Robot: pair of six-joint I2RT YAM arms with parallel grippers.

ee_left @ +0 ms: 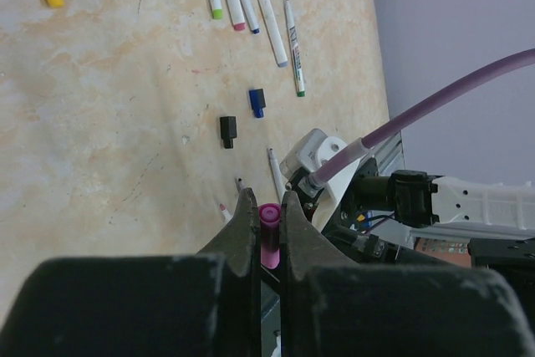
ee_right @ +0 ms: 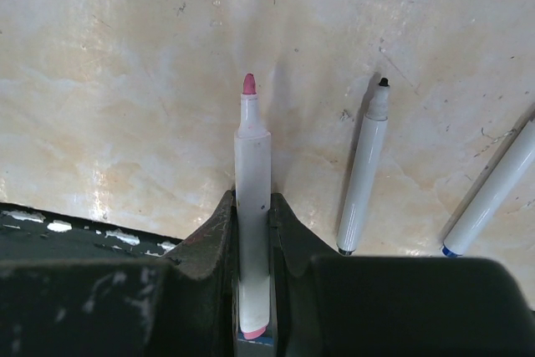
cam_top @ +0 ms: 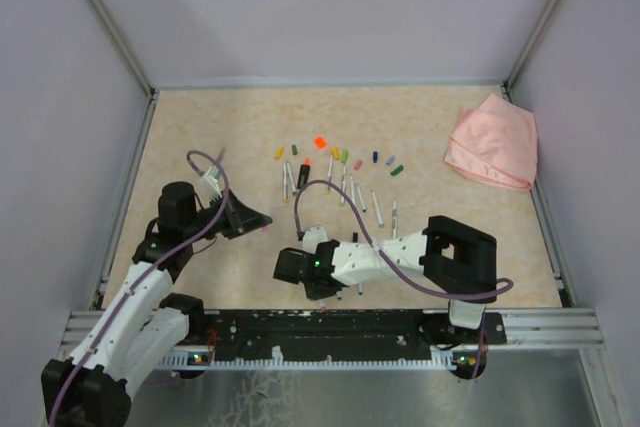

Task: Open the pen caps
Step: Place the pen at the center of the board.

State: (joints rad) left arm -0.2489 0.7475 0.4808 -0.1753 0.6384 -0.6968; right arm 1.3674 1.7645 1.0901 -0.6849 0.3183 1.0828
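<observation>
My left gripper (ee_left: 267, 204) is shut on a small magenta pen cap (ee_left: 269, 236), held upright between the fingers above the table; in the top view it (cam_top: 260, 224) is left of centre. My right gripper (ee_right: 252, 206) is shut on a white pen barrel (ee_right: 252, 165) with a bare pink tip pointing away; in the top view it (cam_top: 284, 268) is near the front. Loose caps lie in a row at the back: yellow (cam_top: 279, 152), green (cam_top: 294, 148), orange (cam_top: 320, 142). A black cap (ee_left: 227, 131) and a blue cap (ee_left: 257, 102) lie loose in the left wrist view.
Several uncapped white pens (cam_top: 352, 192) lie mid-table. A black-tipped pen (ee_right: 364, 169) lies just right of the held barrel. A pink cloth (cam_top: 492, 142) is at the back right. Purple cables loop over both arms. The metal rail (cam_top: 540, 325) runs along the front edge.
</observation>
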